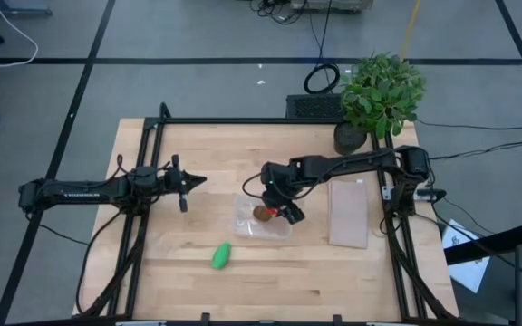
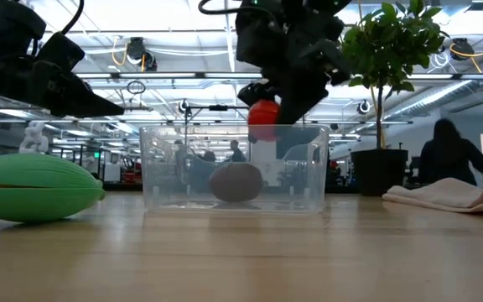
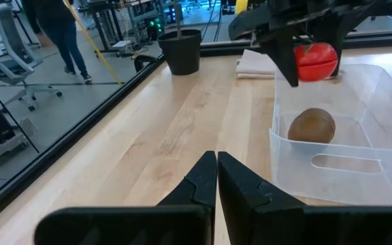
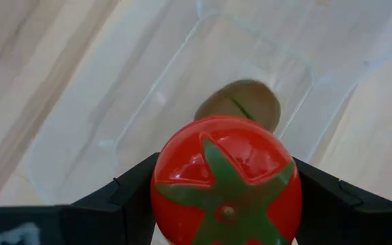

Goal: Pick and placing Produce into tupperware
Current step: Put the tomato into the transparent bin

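The clear tupperware (image 1: 262, 218) sits mid-table with the brown kiwi ball (image 1: 263, 214) resting on its floor, also seen in the low view (image 2: 236, 182). My right gripper (image 1: 290, 211) hovers over the container's right part, shut on the red tomato ball (image 2: 262, 117). The bright green oblong piece (image 1: 221, 255) lies on the table near of the container, at its left. My left gripper (image 1: 185, 185) waits shut above the table left of the container, touching nothing. My right gripper holds the red tomato (image 4: 226, 180) pinched between its two fingers (image 4: 124, 194), one on each side of the ball. The fingers point down from above. The tomato is lifted clear, at about the height of the tupperware's rim (image 2: 233, 128), its green star-shaped top facing the wrist camera.
A folded whitish cloth (image 1: 348, 213) lies right of the container. A potted plant (image 1: 379, 95) stands at the table's far right corner. Bare wood lies along the near edge and between the left gripper and the container. A person (image 2: 448, 157) shows in the room behind.
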Action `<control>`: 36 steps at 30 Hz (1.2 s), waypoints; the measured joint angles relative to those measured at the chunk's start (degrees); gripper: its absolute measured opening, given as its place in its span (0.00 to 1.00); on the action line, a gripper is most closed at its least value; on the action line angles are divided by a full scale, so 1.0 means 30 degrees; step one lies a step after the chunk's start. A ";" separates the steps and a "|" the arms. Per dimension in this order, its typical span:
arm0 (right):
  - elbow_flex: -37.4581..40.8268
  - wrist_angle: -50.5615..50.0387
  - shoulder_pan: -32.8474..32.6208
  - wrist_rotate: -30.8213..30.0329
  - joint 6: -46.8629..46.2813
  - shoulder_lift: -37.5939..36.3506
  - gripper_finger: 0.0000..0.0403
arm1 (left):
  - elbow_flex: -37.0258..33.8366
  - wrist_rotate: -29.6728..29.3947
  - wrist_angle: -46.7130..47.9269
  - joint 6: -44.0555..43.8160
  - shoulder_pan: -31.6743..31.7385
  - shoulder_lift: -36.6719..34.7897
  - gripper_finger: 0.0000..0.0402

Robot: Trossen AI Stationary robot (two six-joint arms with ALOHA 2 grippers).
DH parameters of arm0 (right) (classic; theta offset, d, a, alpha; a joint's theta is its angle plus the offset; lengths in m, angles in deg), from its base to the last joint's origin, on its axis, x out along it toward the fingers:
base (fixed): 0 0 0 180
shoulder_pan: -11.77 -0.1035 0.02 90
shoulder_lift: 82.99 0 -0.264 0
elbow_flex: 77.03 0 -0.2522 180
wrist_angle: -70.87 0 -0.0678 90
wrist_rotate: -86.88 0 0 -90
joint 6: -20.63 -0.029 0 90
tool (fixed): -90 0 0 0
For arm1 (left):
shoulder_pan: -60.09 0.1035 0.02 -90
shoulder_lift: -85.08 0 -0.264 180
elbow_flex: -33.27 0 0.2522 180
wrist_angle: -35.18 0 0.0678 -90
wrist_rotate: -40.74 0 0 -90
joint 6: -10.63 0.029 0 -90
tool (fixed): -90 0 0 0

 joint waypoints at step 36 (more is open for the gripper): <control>-0.0038 -0.0834 -0.0629 0.0113 0.1087 0.1347 0.60 | 0.0000 0.0009 -0.0008 -0.0082 0.0000 0.0004 0.05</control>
